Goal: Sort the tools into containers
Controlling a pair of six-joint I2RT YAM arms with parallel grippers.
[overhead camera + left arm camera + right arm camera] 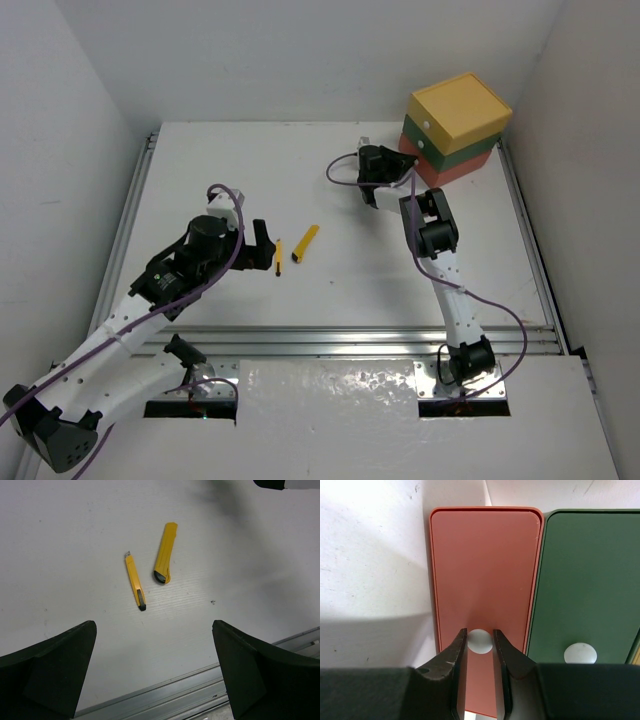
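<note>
Now | right gripper is clenching white knob of red-orange drawer | left gripper is hovering spread wide, yellow cutter and thin yellow-black tool lying ahead of it

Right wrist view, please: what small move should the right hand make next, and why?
Probably squeeze shut on the white knob of the red-orange drawer, ready to pull: the right hand has a finger either side of it, contact unclear, and the drawer looks shut.
</note>
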